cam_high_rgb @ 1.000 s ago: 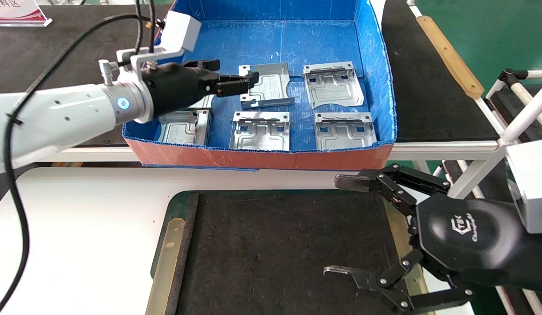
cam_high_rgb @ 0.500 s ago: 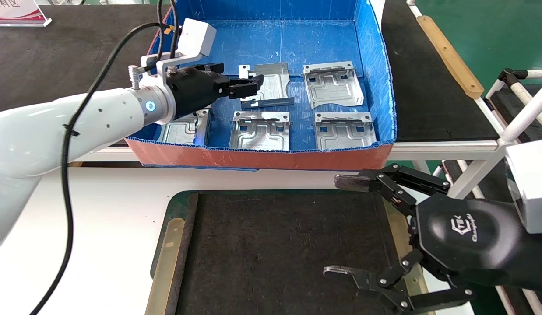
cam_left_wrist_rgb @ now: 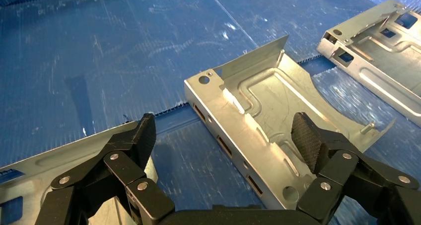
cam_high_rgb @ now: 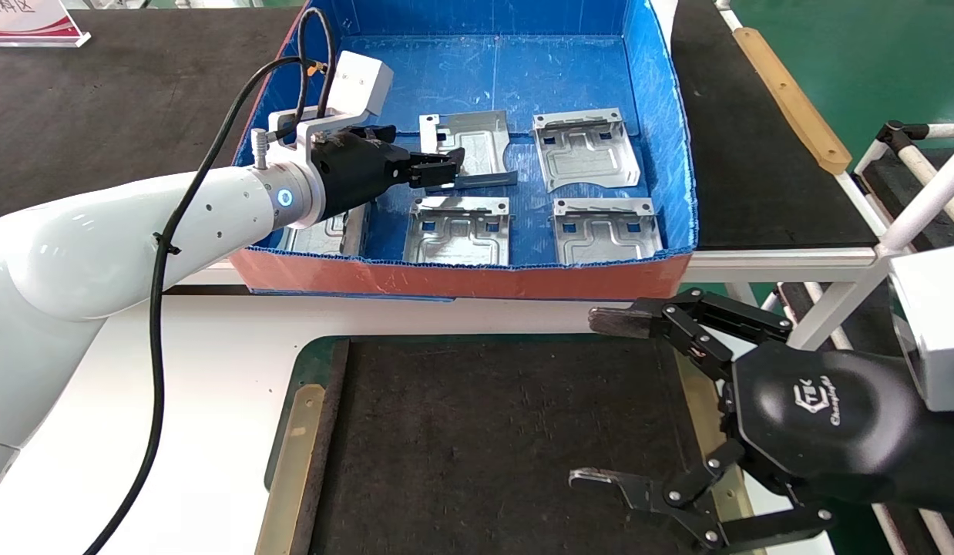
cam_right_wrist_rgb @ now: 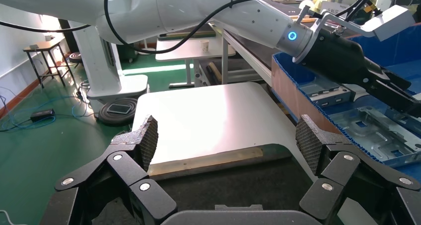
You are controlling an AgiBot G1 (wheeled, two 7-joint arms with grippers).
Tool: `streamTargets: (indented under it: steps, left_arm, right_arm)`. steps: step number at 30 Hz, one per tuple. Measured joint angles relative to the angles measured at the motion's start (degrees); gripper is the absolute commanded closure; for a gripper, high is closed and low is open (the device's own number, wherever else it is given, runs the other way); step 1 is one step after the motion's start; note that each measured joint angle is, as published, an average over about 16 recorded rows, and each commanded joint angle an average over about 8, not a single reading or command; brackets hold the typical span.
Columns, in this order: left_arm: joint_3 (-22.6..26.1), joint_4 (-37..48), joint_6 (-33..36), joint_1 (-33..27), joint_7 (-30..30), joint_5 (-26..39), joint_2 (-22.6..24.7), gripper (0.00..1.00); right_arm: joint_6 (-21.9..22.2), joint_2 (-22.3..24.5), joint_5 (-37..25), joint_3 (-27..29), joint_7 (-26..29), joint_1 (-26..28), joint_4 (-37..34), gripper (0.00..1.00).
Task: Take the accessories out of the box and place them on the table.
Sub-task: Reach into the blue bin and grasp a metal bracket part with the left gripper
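The left gripper (cam_high_rgb: 437, 169), jaws spread wide, straddles the side flange of a silver stamped sheet-metal plate (cam_high_rgb: 469, 148) lying at the middle of the shallow blue-lined, orange-sided corrugated tray (cam_high_rgb: 461, 279) — five such plates show in the tray; the right gripper (cam_high_rgb: 604, 401), also wide open, hovers at four o'clock over the dark mat of the white glossy table (cam_high_rgb: 161, 401).

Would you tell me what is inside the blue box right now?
The box shows five metal plates; the left claw, open, hangs over the middle rear one. The arm covers the left corner.
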Motion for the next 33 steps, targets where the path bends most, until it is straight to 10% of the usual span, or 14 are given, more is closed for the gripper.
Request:
streamTargets:
  steps: [4, 33]
  left_arm:
    - [0.1, 0.1, -0.1, 0.0, -0.2, 0.3, 0.1, 1.00]
    - [-0.1, -0.2, 0.1, 0.0, 0.2, -0.6, -0.2, 1.00]
  right_arm:
    - [0.0, 0.0, 0.0, 0.0, 0.0, 0.0, 0.0, 1.00]
    - [0.0, 0.0, 0.0, 0.0, 0.0, 0.0, 0.0, 1.00]
